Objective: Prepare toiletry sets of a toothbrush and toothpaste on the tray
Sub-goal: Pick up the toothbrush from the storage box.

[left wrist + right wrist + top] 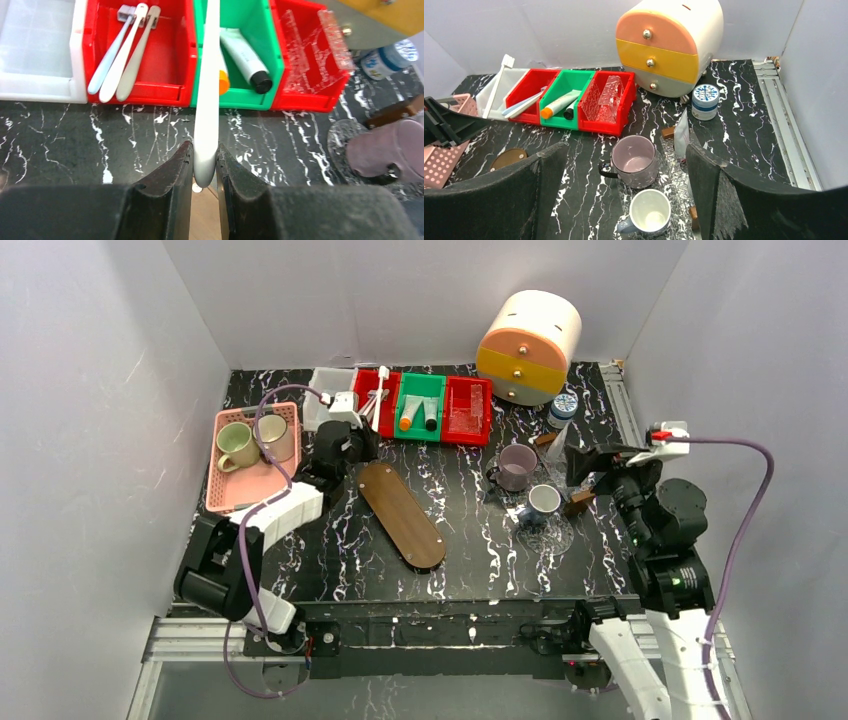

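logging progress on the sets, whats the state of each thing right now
left gripper: shut on toothbrush
right gripper: open, empty
tray: bare
tubes: both in green bin
spare brushes: three in red bin
purple mug: upright, empty
white mug: upright, empty
drawers: closed

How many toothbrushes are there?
4. Three lie side by side in the left-hand red bin: a bluish brush, a white brush and a beige brush. The fourth brush is pinched in the left pincer. None seems hidden.

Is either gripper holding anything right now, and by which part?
Left gripper pinches the slim white toothbrush at its rounded handle end; right gripper holds nothing.
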`<state>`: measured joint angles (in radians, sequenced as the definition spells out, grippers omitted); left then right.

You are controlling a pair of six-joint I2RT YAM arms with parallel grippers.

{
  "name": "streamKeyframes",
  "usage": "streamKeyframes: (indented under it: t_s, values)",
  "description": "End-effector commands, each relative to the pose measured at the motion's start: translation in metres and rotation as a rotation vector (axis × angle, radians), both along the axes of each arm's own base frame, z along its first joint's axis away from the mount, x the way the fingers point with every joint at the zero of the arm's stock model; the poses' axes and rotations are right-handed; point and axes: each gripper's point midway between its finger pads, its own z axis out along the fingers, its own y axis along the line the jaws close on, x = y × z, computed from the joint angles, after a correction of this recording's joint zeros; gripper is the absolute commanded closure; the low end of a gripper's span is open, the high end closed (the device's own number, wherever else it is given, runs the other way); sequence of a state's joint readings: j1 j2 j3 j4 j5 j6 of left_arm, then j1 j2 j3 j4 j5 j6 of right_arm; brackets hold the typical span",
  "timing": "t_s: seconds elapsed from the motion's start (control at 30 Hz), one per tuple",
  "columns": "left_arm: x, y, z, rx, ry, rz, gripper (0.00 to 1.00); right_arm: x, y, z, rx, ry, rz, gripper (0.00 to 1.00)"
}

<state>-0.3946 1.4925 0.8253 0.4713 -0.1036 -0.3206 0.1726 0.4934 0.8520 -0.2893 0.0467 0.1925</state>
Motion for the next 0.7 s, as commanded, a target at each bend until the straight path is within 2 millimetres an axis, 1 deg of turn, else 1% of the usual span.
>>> streamKeyframes:
  t_s: [0.0,0.13,0.43,0.57,0.67]
  values:
    - [-0.010,-0.016,0.057,-0.123,-0.189,-0.086,1.00,0.005,0.014,0.010,-0.017,0.026,0.078,0.04]
    - [-0.025,-0.028,0.069,-0.147,-0.241,-0.136,1.00,0.018,0.032,0.007,0.015,0.083,0.153,0.05]
    - [-0.049,-0.063,0.080,-0.165,-0.298,-0.198,1.00,0.050,0.061,-0.003,0.108,0.134,0.263,0.05]
    - [-0.059,-0.079,0.086,-0.202,-0.322,-0.221,1.00,0.058,0.073,0.000,0.187,0.128,0.294,0.05]
    - [-0.068,-0.088,0.089,-0.205,-0.340,-0.231,1.00,0.064,0.088,0.000,0.232,0.137,0.336,0.06]
